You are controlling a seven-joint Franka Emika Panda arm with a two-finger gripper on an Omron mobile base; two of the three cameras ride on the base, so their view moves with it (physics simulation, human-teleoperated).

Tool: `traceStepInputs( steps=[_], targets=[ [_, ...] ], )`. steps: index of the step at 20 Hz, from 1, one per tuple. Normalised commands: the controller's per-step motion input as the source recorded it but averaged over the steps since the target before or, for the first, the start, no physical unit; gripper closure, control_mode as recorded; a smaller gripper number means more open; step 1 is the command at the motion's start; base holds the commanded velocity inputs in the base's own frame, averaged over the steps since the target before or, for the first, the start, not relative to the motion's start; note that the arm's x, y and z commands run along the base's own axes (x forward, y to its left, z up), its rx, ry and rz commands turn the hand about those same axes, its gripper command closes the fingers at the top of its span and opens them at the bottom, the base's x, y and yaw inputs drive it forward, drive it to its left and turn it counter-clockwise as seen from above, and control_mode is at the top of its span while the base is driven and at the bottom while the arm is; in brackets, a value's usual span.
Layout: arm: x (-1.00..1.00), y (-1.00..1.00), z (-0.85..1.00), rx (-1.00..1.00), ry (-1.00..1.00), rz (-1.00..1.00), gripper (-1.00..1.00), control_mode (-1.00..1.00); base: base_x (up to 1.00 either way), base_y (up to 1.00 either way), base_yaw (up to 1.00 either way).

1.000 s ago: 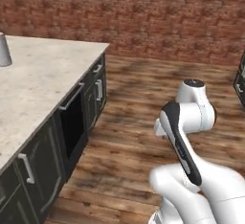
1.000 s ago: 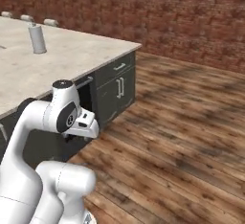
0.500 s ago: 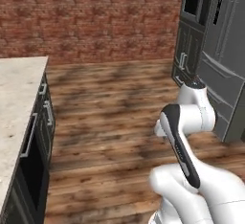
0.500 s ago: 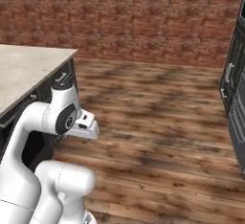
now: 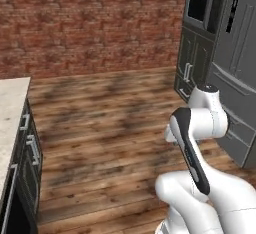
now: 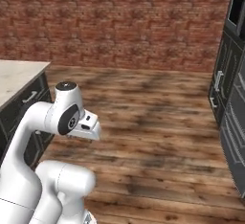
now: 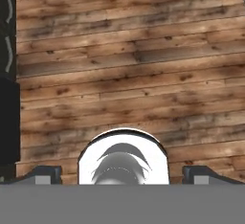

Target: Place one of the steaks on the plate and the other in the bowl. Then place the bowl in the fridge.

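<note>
The fridge [image 5: 239,73] stands right of the folded arm, whose tool [image 7: 122,174], spread wide and empty, faces the floor [image 7: 143,74].

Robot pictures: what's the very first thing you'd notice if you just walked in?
The big white robot arm folded up in front, over a wide wooden floor. Behind it runs a red brick wall, and the tall grey fridge stands on the right of the left base view, with a dark microwave beside it. The gripper hangs open over the floor.

You are facing a red brick wall [image 5: 90,23] rising behind a wooden plank floor [image 5: 110,143]. Dark cabinets [image 5: 192,60] are standing at your right, a pale worktop [image 6: 16,72] lying left.
</note>
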Motion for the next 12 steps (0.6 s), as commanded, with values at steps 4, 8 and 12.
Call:
traceStepInputs(
  steps=[4,8,12],
  targets=[
    [0.0,0.0,0.0,0.0,0.0,0.0,-1.0,1.0,1.0,0.21,-0.44],
    [0.0,0.0,0.0,0.0,0.0,0.0,-1.0,1.0,0.79,0.42,-0.63],
    [0.0,0.0,0.0,0.0,0.0,0.0,-1.0,1.0,0.52,0.48,-0.76]
  ],
)
